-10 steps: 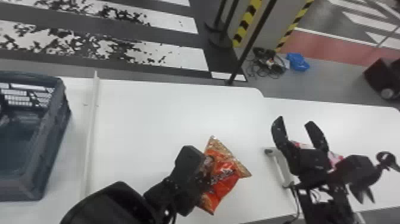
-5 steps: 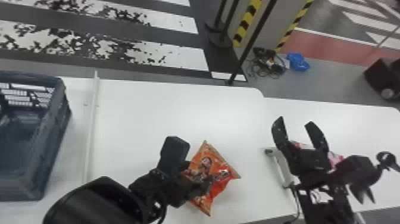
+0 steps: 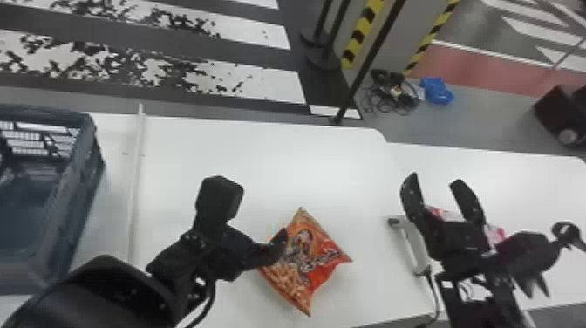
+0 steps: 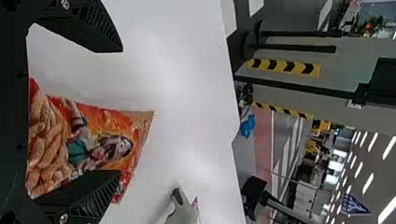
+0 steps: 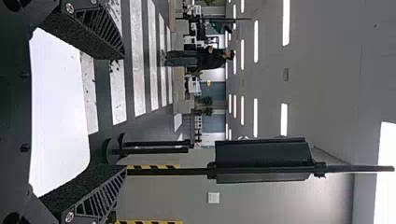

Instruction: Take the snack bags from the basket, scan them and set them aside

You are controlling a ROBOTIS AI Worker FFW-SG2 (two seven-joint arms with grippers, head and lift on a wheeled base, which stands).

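Note:
The orange-red snack bag point(image 3: 305, 261) lies on the white table in the head view, with my left gripper point(image 3: 268, 255) at its left edge. In the left wrist view the bag point(image 4: 100, 144) spreads between the spread fingers of my left gripper point(image 4: 120, 112), which touch no visible part firmly. My right gripper point(image 3: 436, 183) stands open above the right part of the table; my right gripper point(image 5: 124, 112) has nothing between its fingers in its wrist view. Below it are a white scanner point(image 3: 412, 246) and a partly hidden pink-and-white pack point(image 3: 495, 234). The basket point(image 3: 83, 174) stands at the far left.
A thin white rail point(image 3: 136, 183) runs across the table point(image 3: 244, 152) beside the basket. A cable point(image 3: 434, 296) trails from the scanner toward the front edge. Beyond the table stand a dark post point(image 3: 370, 61) and cables on the floor.
My left gripper has drawn left, uncovering more of the bag. The bag has shifted a little left and turned. My right arm has kept still.

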